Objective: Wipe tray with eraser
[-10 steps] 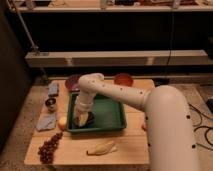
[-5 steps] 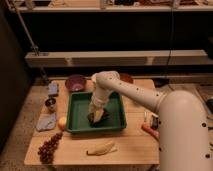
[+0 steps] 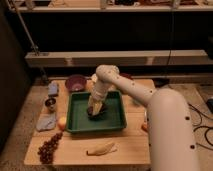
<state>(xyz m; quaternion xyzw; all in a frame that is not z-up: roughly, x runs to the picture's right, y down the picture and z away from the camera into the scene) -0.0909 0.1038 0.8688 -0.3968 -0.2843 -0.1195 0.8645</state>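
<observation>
The gripper [image 3: 95,108] is down inside the green tray [image 3: 118,119], near the middle of its floor, with a dark lump right at its tip that appears to be the eraser [image 3: 97,110] — it sits on the tray floor under the tip. Whether the gripper is clamped on it or only pressing against it, I cannot tell.

From there the white arm [image 3: 125,85] rises up and away, bends at a rounded joint above the tray's far rim, then runs toward the near right into a thick white body.

Around the tray, on the wooden table [image 3: 127,145]: beyond the gripper, just past the tray's far-left corner, stands a purple bowl [image 3: 75,82]. Farther left lie a blue object [image 3: 53,89], a small dark cup [image 3: 50,104] and a grey cloth [image 3: 46,121]. An apple-like fruit [image 3: 62,123] sits just beside the tray's left wall. Nearer the camera, a bunch of grapes [image 3: 49,148] lies at the table's left corner — and a banana [image 3: 101,148] lies in front of the tray, apart from it.
</observation>
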